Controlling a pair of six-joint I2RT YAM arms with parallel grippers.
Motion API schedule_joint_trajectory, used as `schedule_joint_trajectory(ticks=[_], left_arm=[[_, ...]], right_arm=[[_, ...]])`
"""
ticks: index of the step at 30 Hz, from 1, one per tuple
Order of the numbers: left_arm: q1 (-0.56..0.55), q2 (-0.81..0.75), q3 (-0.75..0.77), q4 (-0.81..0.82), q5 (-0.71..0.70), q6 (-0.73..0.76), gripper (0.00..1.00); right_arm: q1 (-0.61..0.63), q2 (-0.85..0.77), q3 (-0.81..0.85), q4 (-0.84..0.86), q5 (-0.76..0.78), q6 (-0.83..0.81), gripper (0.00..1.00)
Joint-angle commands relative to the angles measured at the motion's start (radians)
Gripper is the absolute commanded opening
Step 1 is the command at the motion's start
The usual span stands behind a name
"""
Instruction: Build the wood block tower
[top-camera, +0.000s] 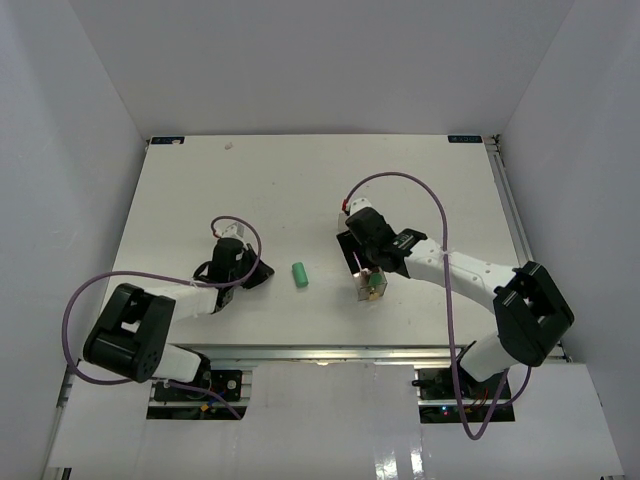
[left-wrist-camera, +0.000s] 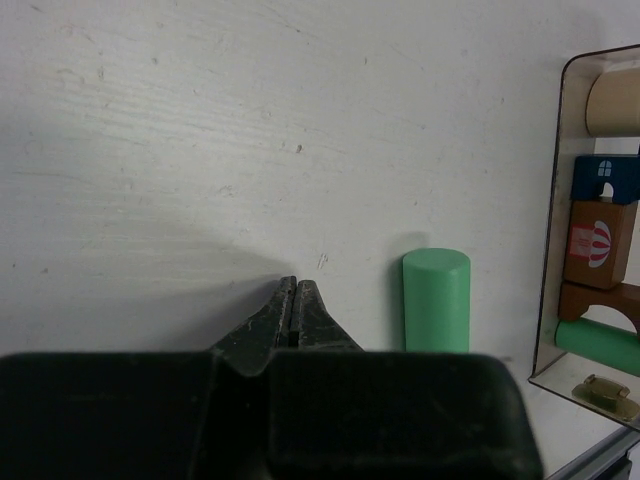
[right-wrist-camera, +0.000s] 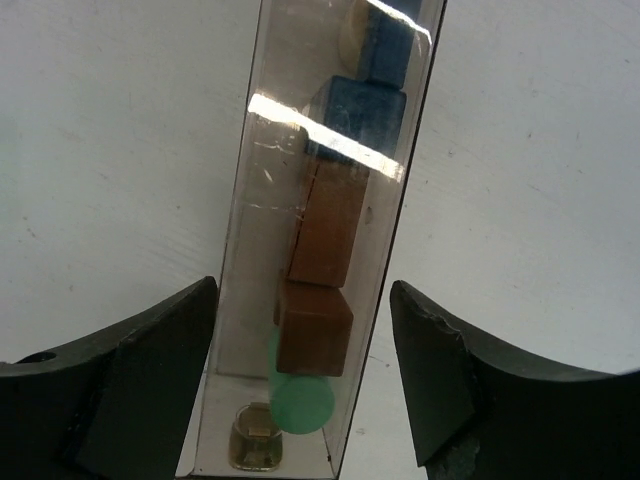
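Left pincer (left-wrist-camera: 295, 310) was noted with its jaws pressed together and nothing held, low over the white counter (top-camera: 300, 190), left of centre. One green wooden cylinder (left-wrist-camera: 436, 300) was seen lying loose just right of it, apart from everything, presumably set out as a first piece for the tower.

Right pincer (right-wrist-camera: 303, 300) was found spread apart, straddling the clear rectangular plastic box (right-wrist-camera: 250, 200). A sliver of counter showed on each side, so no clamp was judged made. The straddle was read as preparation to grip, steady or tip the box for emptying.

Recorded inside, in one row:
- a tan rounded piece (left-wrist-camera: 612, 105)
- blue pieces (left-wrist-camera: 605, 178)
- a brown printed brick (left-wrist-camera: 598, 243)
- a brown arch (left-wrist-camera: 600, 300)
- a second green cylinder (left-wrist-camera: 600, 345)

No tower was yet built; nearly all blocks were boxed.
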Motion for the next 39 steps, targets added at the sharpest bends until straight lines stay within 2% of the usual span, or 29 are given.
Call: schedule_joint_trajectory(ticks=[1,6,8,9,11,13,15,19,23,31,35,39], left_arm=[[0.002,0.049,0.021,0.065,0.018,-0.014,0.00],[0.001,0.084,0.001,0.111,0.015,-0.025,0.00],[0.002,0.086,-0.007,0.127,0.016,-0.026,0.00],[0.000,0.085,-0.008,0.131,0.016,-0.026,0.00],[0.002,0.076,-0.008,0.128,0.012,-0.026,0.00],[0.002,0.069,-0.005,0.133,0.004,-0.033,0.00],[0.002,0.081,-0.003,0.150,0.002,-0.051,0.00],[0.002,0.127,0.031,0.164,0.022,-0.077,0.00],[0.001,0.102,-0.018,0.214,-0.015,-0.108,0.00],[0.002,0.056,-0.075,0.187,-0.067,-0.158,0.00],[0.004,0.066,-0.103,0.208,-0.124,-0.189,0.00],[0.027,0.094,-0.084,0.238,-0.119,-0.197,0.00]], right_arm=[[-0.001,0.017,-0.040,0.035,0.006,0.043,0.69],[0.000,0.035,-0.049,0.034,0.013,0.059,0.69],[0.000,0.042,-0.049,0.034,0.013,0.061,0.64],[0.000,0.043,-0.047,0.035,0.016,0.063,0.58],[0.000,0.042,-0.044,0.037,0.030,0.065,0.28],[0.000,0.042,-0.027,0.021,0.059,0.075,0.08],[0.010,0.060,0.002,-0.009,0.129,0.093,0.08],[0.085,0.164,0.191,-0.193,0.357,0.185,0.08],[0.138,0.301,0.298,-0.331,0.476,0.282,0.08],[0.213,0.566,0.520,-0.518,0.611,0.388,0.08],[0.244,0.611,0.546,-0.541,0.649,0.403,0.08],[0.258,0.606,0.525,-0.497,0.660,0.374,0.08]])
